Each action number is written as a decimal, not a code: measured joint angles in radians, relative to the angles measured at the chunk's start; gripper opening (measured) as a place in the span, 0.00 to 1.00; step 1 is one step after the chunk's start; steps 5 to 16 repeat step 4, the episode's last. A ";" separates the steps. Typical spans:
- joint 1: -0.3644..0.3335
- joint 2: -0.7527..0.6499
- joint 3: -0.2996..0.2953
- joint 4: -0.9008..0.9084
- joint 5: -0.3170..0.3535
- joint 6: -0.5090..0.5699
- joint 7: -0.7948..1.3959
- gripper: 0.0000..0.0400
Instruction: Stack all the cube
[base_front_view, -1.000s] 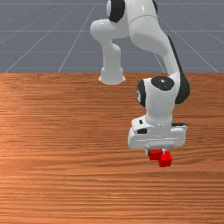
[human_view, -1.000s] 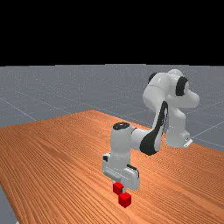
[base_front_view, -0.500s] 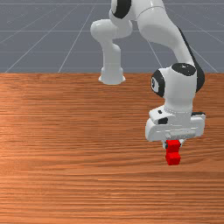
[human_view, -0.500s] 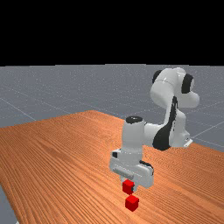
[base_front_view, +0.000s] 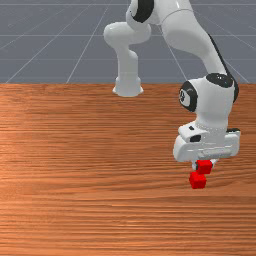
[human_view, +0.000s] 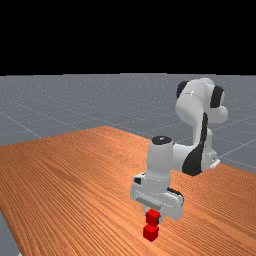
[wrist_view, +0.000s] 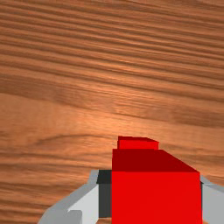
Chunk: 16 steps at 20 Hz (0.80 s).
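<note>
"What's moved since half a second ago?"

"The claw (base_front_view: 204, 164) and its cube, a little toward the front view's right; the lower cube hasn't budged."

"How does the claw stand?"

"Closed on the held red cube (base_front_view: 204, 168), a finger (wrist_view: 105, 194) against each of two opposite sides in the wrist view, parted by the cube's width."

"And the other one?"

"The lower red cube (base_front_view: 198, 181) sits on the wooden surface (base_front_view: 90, 150), below the claw and slightly to the front view's left of the held one. I can't tell if the cubes touch."

"Farther out?"

"The arm's base (base_front_view: 128, 82), at the surface's far edge, left of the claw in the front view."
</note>
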 joint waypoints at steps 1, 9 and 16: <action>-0.001 0.000 -0.001 0.004 -0.001 0.001 0.000 0.47; 0.001 0.000 -0.007 0.007 -0.008 0.003 -0.003 0.75; 0.001 0.000 -0.007 0.007 -0.008 0.003 -0.003 0.75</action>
